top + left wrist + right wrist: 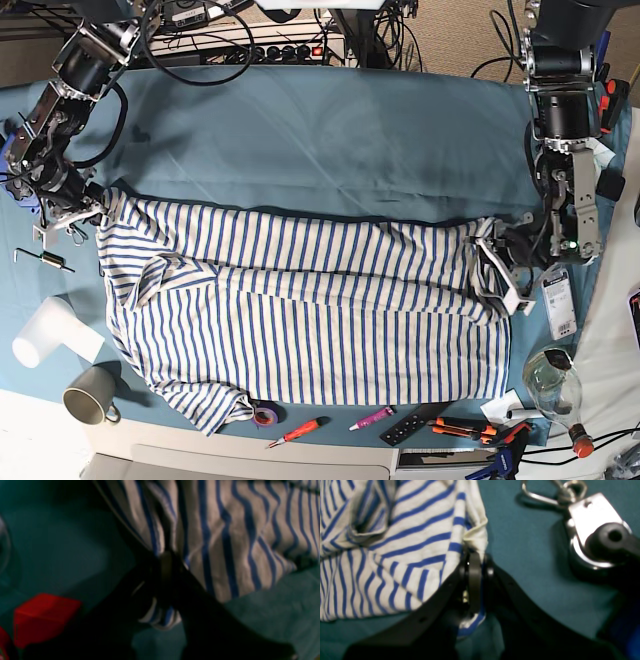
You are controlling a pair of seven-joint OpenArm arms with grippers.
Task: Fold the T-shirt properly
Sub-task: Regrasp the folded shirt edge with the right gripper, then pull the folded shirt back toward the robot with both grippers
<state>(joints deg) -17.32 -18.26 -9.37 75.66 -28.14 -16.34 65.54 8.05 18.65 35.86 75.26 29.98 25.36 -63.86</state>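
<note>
Between the two hands, the T-shirt's held edge is lifted off the teal surface (300, 130), stretched from one to the other. The left hand (167, 562) is closed tight on a bunched edge of striped cloth, a small tuft poking out below its fingers (200, 600). The right hand (475, 580) likewise pinches a hem corner, jaws pressed together with fabric between. Just beside the right hand sits a metal clip (590, 522). Near the left hand, a red block (42, 617) shows, blurred.
</note>
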